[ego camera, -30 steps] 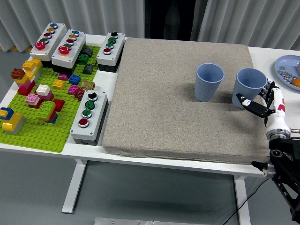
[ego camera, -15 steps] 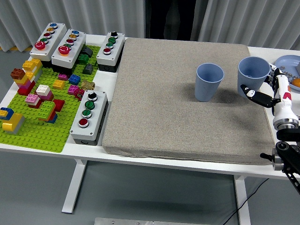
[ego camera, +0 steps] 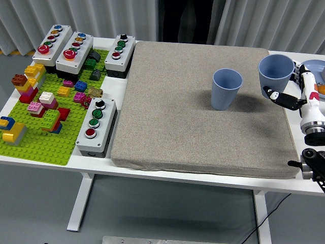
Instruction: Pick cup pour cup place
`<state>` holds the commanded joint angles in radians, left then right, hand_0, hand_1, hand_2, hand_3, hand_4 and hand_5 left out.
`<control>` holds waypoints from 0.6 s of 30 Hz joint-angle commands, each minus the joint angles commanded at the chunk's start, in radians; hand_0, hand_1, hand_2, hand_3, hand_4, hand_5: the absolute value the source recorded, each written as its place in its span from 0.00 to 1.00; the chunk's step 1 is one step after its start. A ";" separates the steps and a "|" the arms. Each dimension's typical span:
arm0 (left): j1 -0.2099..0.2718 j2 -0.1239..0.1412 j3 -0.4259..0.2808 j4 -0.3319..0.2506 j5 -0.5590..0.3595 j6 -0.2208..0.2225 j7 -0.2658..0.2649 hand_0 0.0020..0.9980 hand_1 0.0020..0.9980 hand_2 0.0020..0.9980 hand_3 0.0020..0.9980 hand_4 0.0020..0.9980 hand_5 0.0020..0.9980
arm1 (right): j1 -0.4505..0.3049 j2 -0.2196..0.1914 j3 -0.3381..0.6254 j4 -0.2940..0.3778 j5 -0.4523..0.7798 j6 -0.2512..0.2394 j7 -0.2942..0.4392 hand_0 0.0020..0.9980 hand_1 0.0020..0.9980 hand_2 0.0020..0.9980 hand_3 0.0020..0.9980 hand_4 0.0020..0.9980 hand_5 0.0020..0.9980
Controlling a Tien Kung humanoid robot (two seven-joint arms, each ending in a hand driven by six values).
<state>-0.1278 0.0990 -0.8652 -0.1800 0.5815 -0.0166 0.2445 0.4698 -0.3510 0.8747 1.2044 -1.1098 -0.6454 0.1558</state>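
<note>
Two blue ribbed cups are in the head view. One cup (ego camera: 226,89) stands upright on the grey mat (ego camera: 193,107), right of centre. My right hand (ego camera: 289,94) is shut on the second blue cup (ego camera: 275,71) and holds it raised above the mat's right edge, upright, to the right of the standing cup. The hand's fingers wrap the cup's lower right side and hide it. My left arm is out of view.
A blue plate (ego camera: 314,68) with small items sits at the far right, behind my hand. A green brick baseplate (ego camera: 48,129) with several loose bricks and several button boxes (ego camera: 97,124) fill the left side of the table.
My right hand has lifted the right cup off the mat, moving it up and slightly to the right. The other cup has not moved.
</note>
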 joint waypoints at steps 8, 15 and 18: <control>-0.002 0.001 -0.003 0.000 0.004 -0.001 0.000 0.76 0.80 0.85 0.75 0.51 0.95 | 0.019 -0.014 -0.017 -0.007 -0.050 0.000 -0.010 0.78 0.71 0.62 0.68 0.81 0.14; -0.004 0.002 -0.004 0.000 0.005 0.000 -0.001 0.76 0.80 0.85 0.75 0.51 0.95 | 0.031 -0.023 -0.032 -0.018 -0.102 0.000 -0.020 0.78 0.71 0.62 0.68 0.80 0.13; -0.005 0.002 -0.005 0.000 0.005 0.000 -0.001 0.76 0.80 0.85 0.75 0.51 0.95 | 0.039 -0.028 -0.038 -0.025 -0.126 0.000 -0.026 0.78 0.71 0.62 0.67 0.80 0.13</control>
<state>-0.1325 0.1007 -0.8703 -0.1800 0.5862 -0.0162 0.2435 0.5089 -0.3786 0.8367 1.1790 -1.2359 -0.6454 0.1298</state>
